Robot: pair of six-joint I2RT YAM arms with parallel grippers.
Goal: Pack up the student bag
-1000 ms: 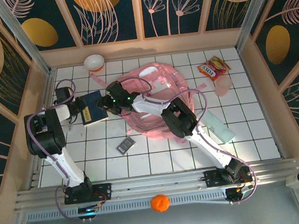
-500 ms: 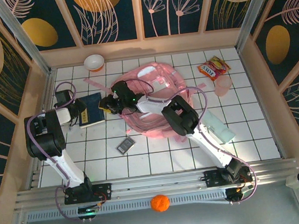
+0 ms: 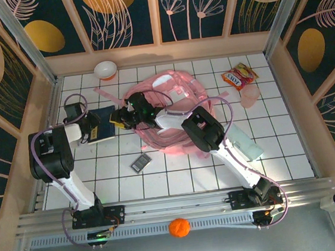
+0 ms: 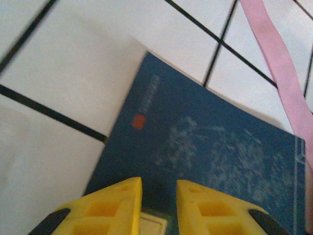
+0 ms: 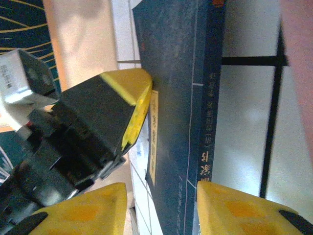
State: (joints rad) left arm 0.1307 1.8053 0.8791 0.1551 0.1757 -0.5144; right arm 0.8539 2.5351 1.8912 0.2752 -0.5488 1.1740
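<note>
Top external: beside student bag (image 3: 178,85), left gripper (image 3: 90,129) parted over blue book (image 3: 102,121); right gripper (image 3: 117,119) astride it, parted.

large soft pink fabric backpack (image 3: 172,84) is plain; dark blue rectangular book (image 3: 100,124) at its 9 o'clock; white tiled tabletop (image 3: 278,153) carries black gridlines.

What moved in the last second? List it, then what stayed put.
The blue book slid slightly left, toward the left arm, with the left gripper and right gripper staying at its opposite edges; whether either grips it is unclear. The student bag, bowl and snack packet kept their places.
</note>
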